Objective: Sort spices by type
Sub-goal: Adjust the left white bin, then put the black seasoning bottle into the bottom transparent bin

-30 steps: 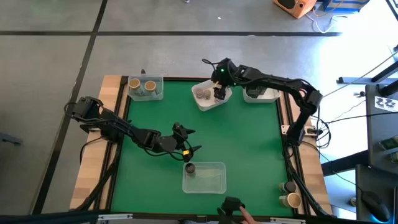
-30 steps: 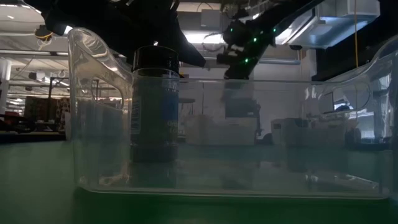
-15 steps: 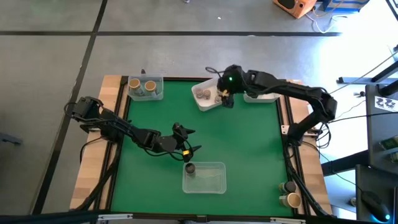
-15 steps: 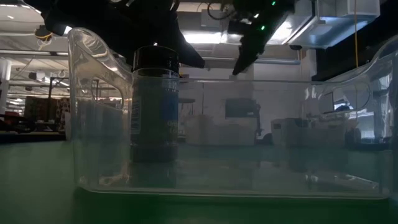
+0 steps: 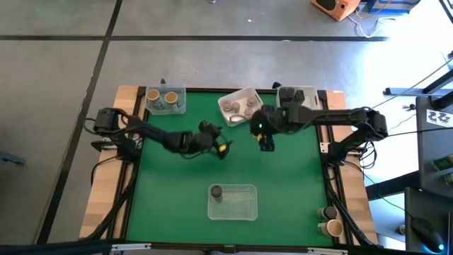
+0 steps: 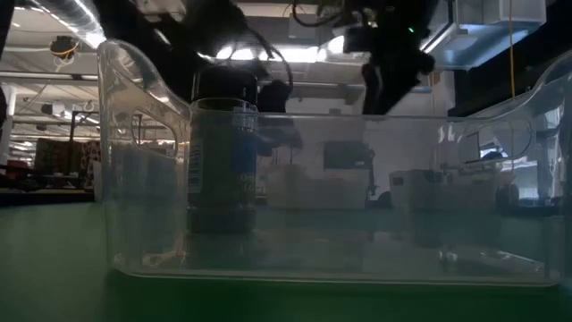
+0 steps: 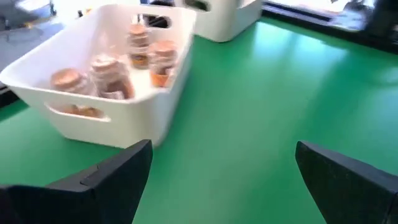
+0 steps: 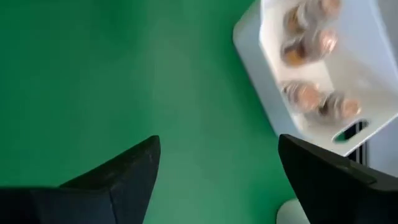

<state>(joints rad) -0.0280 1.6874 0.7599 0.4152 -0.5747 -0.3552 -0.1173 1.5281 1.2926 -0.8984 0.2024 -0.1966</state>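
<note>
Spices [image 7: 112,71] are standing upright in the white tray [image 7: 93,118] (caps up); both arms' jaws are gaping wide, holding nothing.

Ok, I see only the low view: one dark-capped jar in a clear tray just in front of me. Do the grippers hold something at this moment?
Observer: No. From above, the left gripper and the right gripper both hang open and empty over the green mat, beyond your clear tray.
Operator: What are they near?
Observer: A white tray. The left wrist view shows several small jars with pinkish-brown tops inside it.
Operator: Are any other jars already put somewhere?
Observer: Yes, two tan-topped jars stand in a second clear tray, at the mat's corner on the left arm's side.
</note>
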